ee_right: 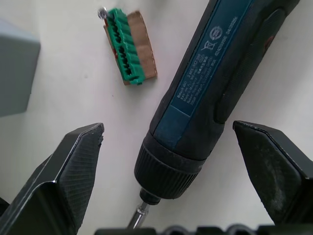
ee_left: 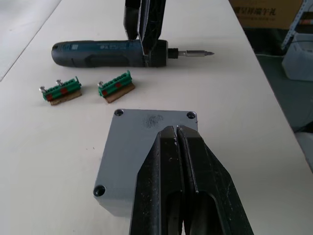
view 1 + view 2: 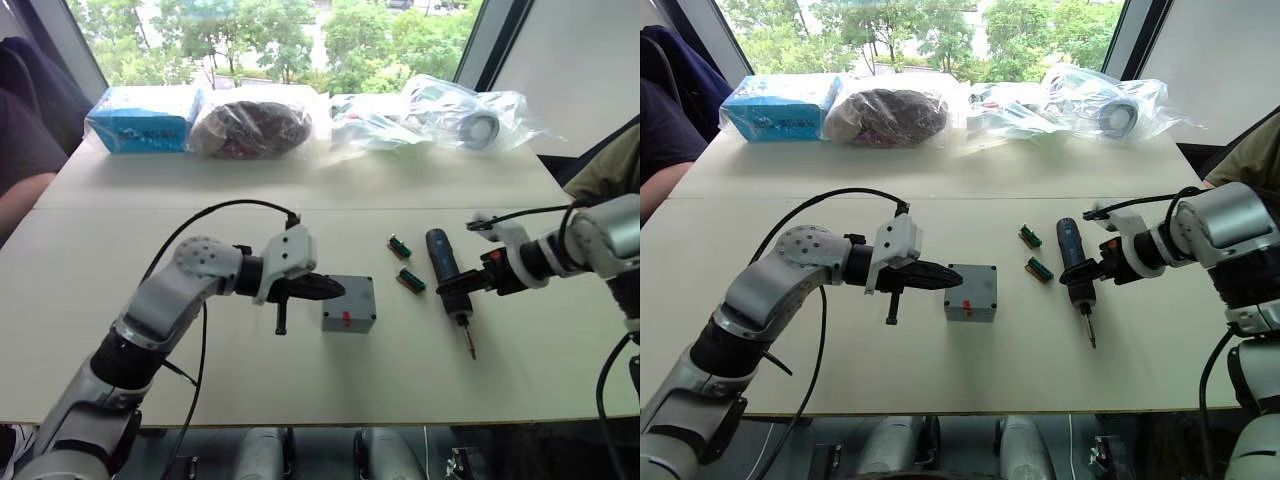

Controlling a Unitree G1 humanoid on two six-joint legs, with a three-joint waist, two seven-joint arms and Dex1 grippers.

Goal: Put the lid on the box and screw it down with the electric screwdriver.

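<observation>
The grey box point(image 3: 347, 320) stands mid-table with a red mark on its near side wall. The lid point(image 2: 142, 132) lies flat on top of it, with a screw hole at each visible corner. My left gripper point(image 3: 338, 290) is shut, its fingertips point(image 2: 168, 134) over the lid's top; whether they touch it I cannot tell. To the right lies the electric screwdriver point(image 3: 445, 272), dark blue-black, its bit pointing toward the table's near edge. My right gripper point(image 1: 168, 131) is open and straddles the screwdriver's front end point(image 1: 171, 171), one finger on each side, not closed on it.
Two small green terminal blocks point(image 3: 400, 246) point(image 3: 411, 280) lie between the box and the screwdriver. A blue package point(image 3: 145, 118) and several plastic bags point(image 3: 440, 112) line the table's far edge. A person's arm point(image 3: 25, 190) rests at the far left.
</observation>
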